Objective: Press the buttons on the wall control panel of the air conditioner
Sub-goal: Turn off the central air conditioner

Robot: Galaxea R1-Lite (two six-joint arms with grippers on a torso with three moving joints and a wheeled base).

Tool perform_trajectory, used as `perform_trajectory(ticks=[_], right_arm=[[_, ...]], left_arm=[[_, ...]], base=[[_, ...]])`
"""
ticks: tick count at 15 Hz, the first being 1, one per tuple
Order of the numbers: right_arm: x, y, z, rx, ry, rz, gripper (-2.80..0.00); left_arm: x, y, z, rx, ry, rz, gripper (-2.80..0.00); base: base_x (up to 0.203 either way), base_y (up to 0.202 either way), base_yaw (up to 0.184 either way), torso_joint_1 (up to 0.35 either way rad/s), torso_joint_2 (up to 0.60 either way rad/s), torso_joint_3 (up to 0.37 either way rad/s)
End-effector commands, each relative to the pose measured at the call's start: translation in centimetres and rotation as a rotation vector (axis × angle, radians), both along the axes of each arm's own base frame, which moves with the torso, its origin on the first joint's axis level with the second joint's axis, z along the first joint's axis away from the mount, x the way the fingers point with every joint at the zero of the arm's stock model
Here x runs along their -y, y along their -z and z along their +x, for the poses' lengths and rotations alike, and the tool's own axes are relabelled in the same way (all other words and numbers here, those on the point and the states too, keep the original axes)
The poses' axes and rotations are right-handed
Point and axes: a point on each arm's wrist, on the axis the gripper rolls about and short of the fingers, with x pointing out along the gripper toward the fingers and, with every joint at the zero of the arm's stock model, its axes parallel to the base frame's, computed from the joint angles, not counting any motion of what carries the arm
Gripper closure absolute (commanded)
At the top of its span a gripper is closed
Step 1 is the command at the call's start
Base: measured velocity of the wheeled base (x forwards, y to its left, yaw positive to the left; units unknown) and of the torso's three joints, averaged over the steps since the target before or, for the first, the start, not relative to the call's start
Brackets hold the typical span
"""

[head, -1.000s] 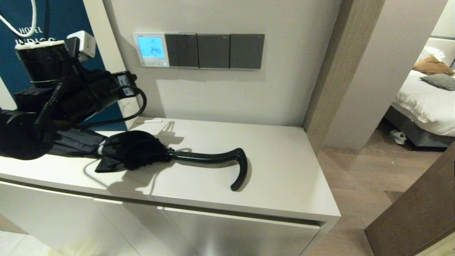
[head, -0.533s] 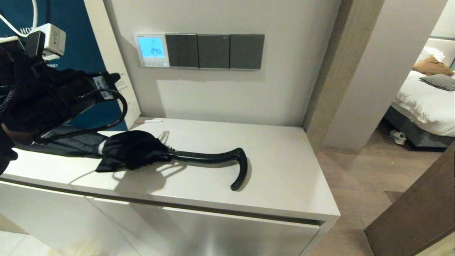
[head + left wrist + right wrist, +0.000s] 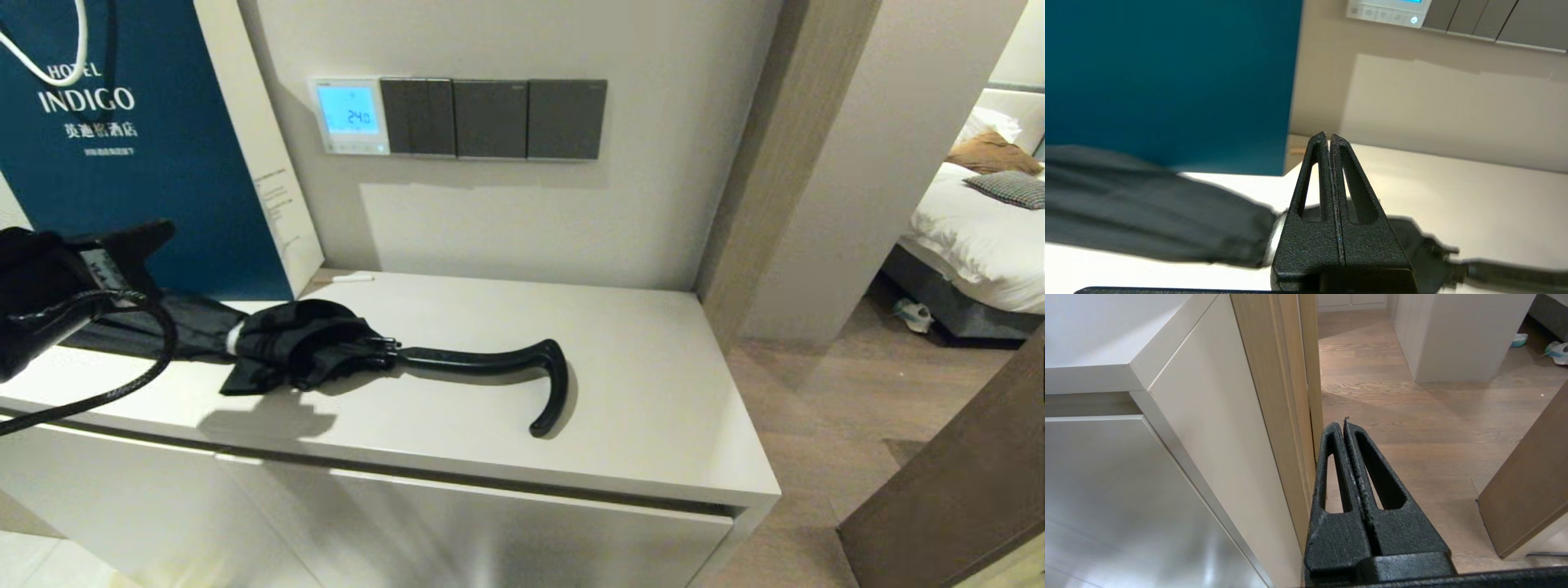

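The left gripper (image 3: pixel 151 231) has moved sideways to the cabinet's (image 3: pixel 653 392) near left edge, low over the folded umbrella (image 3: pixel 310 351). Its fingers are pressed flat together with nothing between them. It now sits well apart from the wall, pointing about level towards the wall below and left of the panel. This retreat suggests a press has finished, or that the arm is resetting for another.

The panel is mounted on the wall above the cabinet, touching the left end of the grey switch plates (image 3: pixel 494 118). Its screen is lit pale blue and reads "24.0". The buttons (image 3: pixel 351 148) run along its lower edge; in the left wrist view one of them glows.

The right gripper (image 3: pixel 1347 428) hangs low beside the cabinet's right side, fingers closed on nothing.

The blue bag (image 3: pixel 122 147) reads "HOTEL INDIGO", with Chinese characters beneath; the fine print on its side panel is too small to read.
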Motion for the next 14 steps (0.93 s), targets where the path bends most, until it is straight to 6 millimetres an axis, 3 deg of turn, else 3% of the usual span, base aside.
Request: perform_trajectory(ticks=[1,4,7,10,14], right_arm=[[0.0,0.0,0.0,-0.003,0.000,0.000,0.00],[0.0,0.0,0.0,-0.003,0.000,0.000,0.00],[0.0,0.0,0.0,-0.003,0.000,0.000,0.00],[0.0,0.0,0.0,-0.003,0.000,0.000,0.00],[0.0,0.0,0.0,-0.003,0.000,0.000,0.00]], left_arm=[[-0.5,-0.5,-2.3,0.050,-0.018,0.002,0.00],[-0.7,-0.2,-3.1,0.028,-0.025,0.008,0.00],[-1.2,-0.9,-9.0,0.100,-0.040,0.010,0.00],[-1.5,0.6,-13.1,0.070,-0.064,0.012,0.00],[-1.7,2.6,-14.8,0.024,-0.121,0.013,0.00]], base=[[0.000,0.000,0.000,0.000,0.00,0.000],[0.000,0.000,0.000,0.000,0.00,0.000],[0.000,0.000,0.000,0.000,0.00,0.000],[0.000,0.000,0.000,0.000,0.00,0.000],[0.000,0.000,0.000,0.000,0.00,0.000]])
